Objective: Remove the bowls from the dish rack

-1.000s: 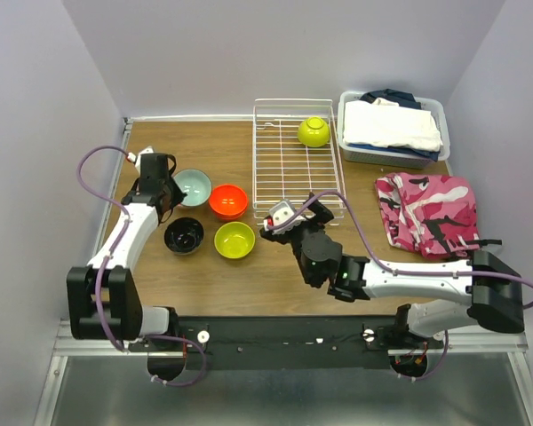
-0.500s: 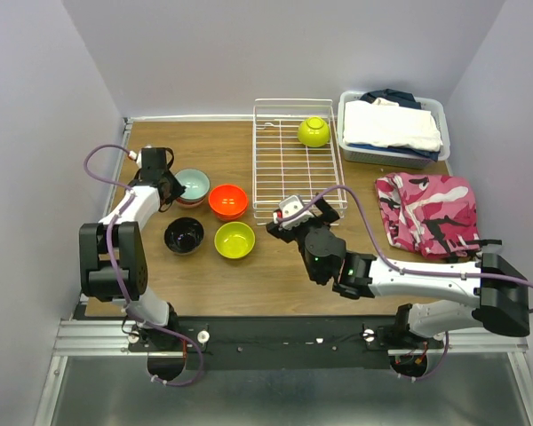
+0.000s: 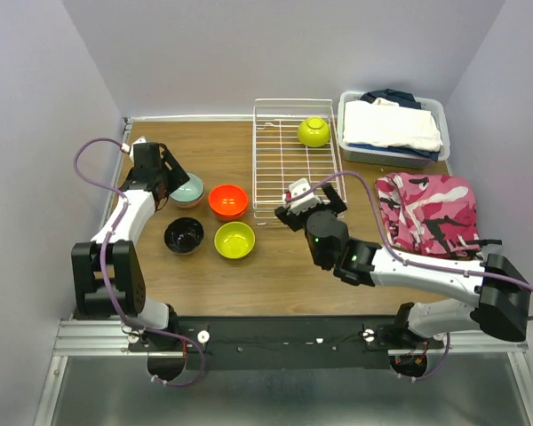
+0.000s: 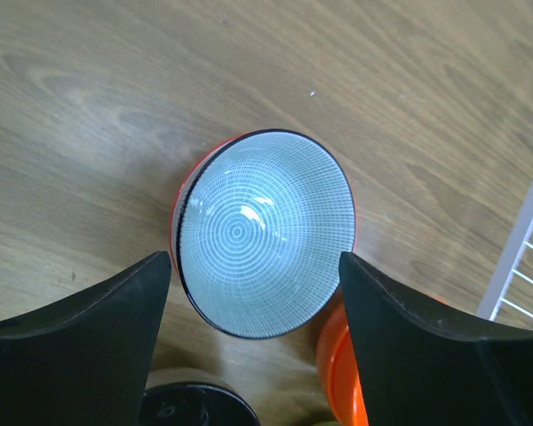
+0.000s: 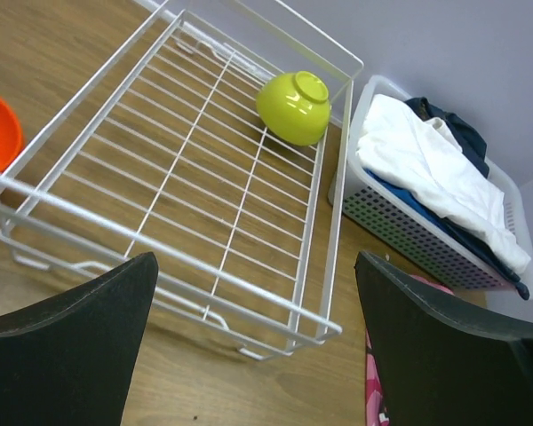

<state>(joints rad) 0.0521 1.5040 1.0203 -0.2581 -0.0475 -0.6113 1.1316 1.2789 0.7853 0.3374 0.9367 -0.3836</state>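
Left pincer (image 4: 253,259): is standing wide open over the far-left part of the bench (image 3: 275,275), with its two black fingers (image 4: 89,328) flanking a bowl and gripping nothing.
Pale blue bowl (image 4: 262,226): is sitting upright between those fingers. It is glossy, with fine ringed lines inside and a thin dark rim. It is nesting in a red-sided bowl (image 4: 198,167), whose edge is peeking out on one side.
Neighbouring bowls: an orange bowl (image 3: 228,201) is sitting just beside the blue one. A dark bowl (image 3: 184,235) and a lime bowl (image 3: 234,240) are sitting nearer the arms. All are resting upright on the bench, outside the rack.
Right pincer (image 5: 256,259): is hovering fully spread and empty just before the near end of the dish rack (image 5: 160,252).
Dish rack: is lying flat on the bench; it is white wire with low sides.
Green bowl (image 5: 293,106): is resting in the rack's far right corner, tipped over with its foot ring showing. It is shiny yellow-green and the one bowl showing in the rack.
Bin (image 5: 409,235): is holding folded clothes just right of the rack.
Pink cloth (image 3: 426,213): is lying on the bench, nearer the arms than the bin.
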